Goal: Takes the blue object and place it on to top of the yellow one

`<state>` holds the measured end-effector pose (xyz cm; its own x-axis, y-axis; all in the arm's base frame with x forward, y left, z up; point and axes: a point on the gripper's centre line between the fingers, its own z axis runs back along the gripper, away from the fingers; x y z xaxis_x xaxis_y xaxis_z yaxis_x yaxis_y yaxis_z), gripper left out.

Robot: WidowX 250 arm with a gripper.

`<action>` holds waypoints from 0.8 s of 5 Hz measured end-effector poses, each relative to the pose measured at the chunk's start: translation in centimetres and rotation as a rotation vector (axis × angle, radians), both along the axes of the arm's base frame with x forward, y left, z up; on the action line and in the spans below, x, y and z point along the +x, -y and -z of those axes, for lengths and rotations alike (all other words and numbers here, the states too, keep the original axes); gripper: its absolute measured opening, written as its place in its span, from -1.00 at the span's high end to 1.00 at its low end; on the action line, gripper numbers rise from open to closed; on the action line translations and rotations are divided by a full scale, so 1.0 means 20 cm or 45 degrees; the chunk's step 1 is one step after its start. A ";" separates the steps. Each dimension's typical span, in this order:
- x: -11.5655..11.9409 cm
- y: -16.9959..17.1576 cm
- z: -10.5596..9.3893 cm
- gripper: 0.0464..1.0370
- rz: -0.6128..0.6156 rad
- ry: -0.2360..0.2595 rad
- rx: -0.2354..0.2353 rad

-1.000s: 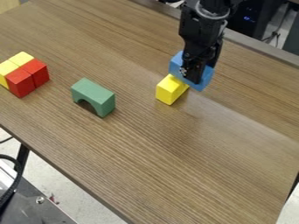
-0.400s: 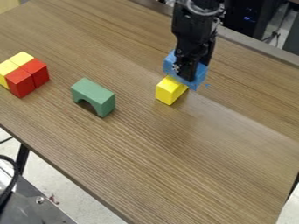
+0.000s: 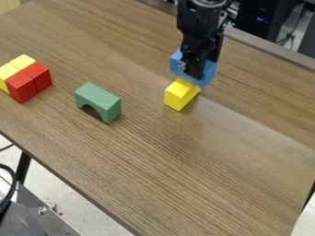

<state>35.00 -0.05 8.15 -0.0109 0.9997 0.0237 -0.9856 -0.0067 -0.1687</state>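
The black gripper [image 3: 193, 71] hangs down from the top edge, right of centre, shut on the blue block [image 3: 208, 73]. Parts of the blue block show on both sides of the gripper. Just below it in the view, the yellow block [image 3: 179, 95] rests on the table, its far end overlapped by the blue block. Whether the two blocks touch, I cannot tell.
A green arch block [image 3: 100, 101] stands left of the yellow block. Red blocks [image 3: 22, 86] and yellow blocks [image 3: 22, 61] sit together at the far left of the wooden table [image 3: 178, 170]. Dark equipment stands behind the far edge.
The gripper has moved left with the blue block held, and most recently slightly up in the view. More of the yellow block's top shows than half a second ago. The other blocks have stayed put.
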 end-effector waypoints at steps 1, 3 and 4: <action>0.00 0.00 0.00 -0.01 0.003 0.002 -0.007; 0.01 0.01 0.00 -0.01 0.012 0.011 -0.012; 0.01 0.01 0.04 -0.01 0.023 -0.007 -0.005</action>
<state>35.28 -0.26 7.35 0.0075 0.9998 0.0197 -0.9865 0.0106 -0.1637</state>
